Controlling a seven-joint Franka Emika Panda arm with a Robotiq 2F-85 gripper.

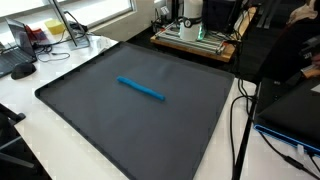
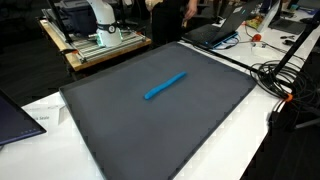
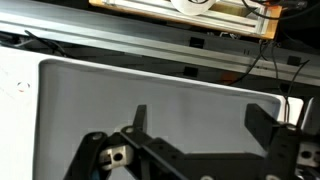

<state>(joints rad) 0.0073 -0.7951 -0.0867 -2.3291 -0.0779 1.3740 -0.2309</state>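
Note:
A soft blue roll (image 1: 140, 89) (image 2: 165, 86) lies flat near the middle of a large dark mat (image 1: 90, 125) (image 2: 210, 125), seen in both exterior views. In the wrist view my gripper (image 3: 200, 118) is open, its two black fingers (image 3: 140, 116) spread wide with only bare mat (image 3: 90, 100) between them. It hangs above the mat near its far edge. The roll does not show in the wrist view, and the gripper itself does not show in either exterior view.
The robot's base (image 1: 190, 15) (image 2: 95, 20) stands on a wooden platform (image 1: 195, 42) behind the mat. Cables (image 2: 280, 75) (image 1: 240, 120) trail along one side of the mat. A laptop (image 2: 215, 32) sits at the back, and a mouse (image 1: 22, 70) lies on the white table.

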